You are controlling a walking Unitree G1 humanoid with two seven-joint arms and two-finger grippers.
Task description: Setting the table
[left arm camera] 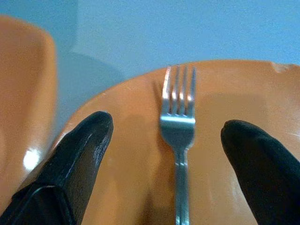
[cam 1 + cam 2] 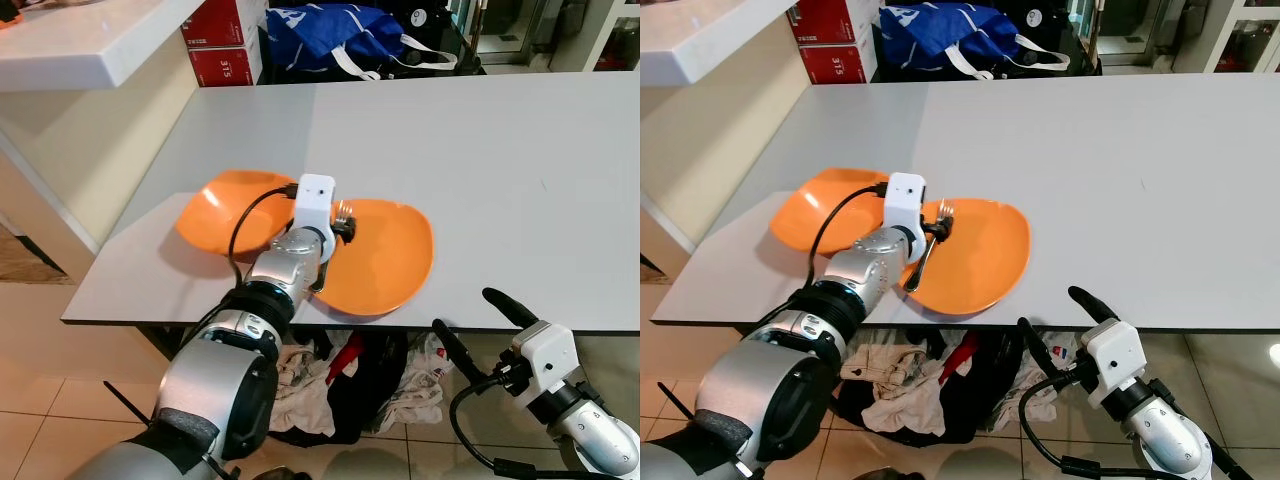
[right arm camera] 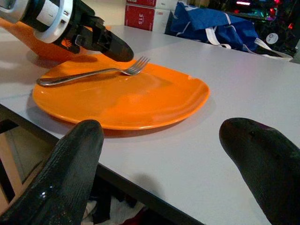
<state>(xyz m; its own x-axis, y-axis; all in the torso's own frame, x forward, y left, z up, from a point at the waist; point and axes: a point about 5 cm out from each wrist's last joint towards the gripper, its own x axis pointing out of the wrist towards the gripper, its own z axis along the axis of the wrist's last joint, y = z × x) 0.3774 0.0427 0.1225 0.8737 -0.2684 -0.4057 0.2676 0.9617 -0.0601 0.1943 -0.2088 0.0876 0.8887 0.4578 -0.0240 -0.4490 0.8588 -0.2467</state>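
A: Where's the fork (image 3: 93, 73)?

B: Lying flat on the near orange plate (image 2: 985, 260), tines pointing away from the robot, handle toward the plate's left rim. That plate sits close to the front edge of the grey worktop (image 2: 480, 170).

A: And the left end effector (image 1: 171, 154)?

B: Low over that plate, its 2 black fingers (image 1: 77, 164) spread apart, 1 on each side of the fork's neck. In the left wrist view neither pad touches the metal.

A: Is there another plate?

B: No, but there is an orange bowl (image 2: 225, 215) just to the left, its edge meeting or slightly overlapping the plate; the arm hides the join, so I cannot tell which.

A: The right end effector (image 2: 487, 320)?

B: At the worktop's front edge, a little above its surface, fingers wide apart, holding nothing, pointing toward the plate.

A: Anything else?

B: A heap of clothes (image 2: 940, 385) on the floor under the worktop, a blue bag (image 2: 335, 30) beyond the far edge, and red boxes (image 2: 225, 40) beside it.
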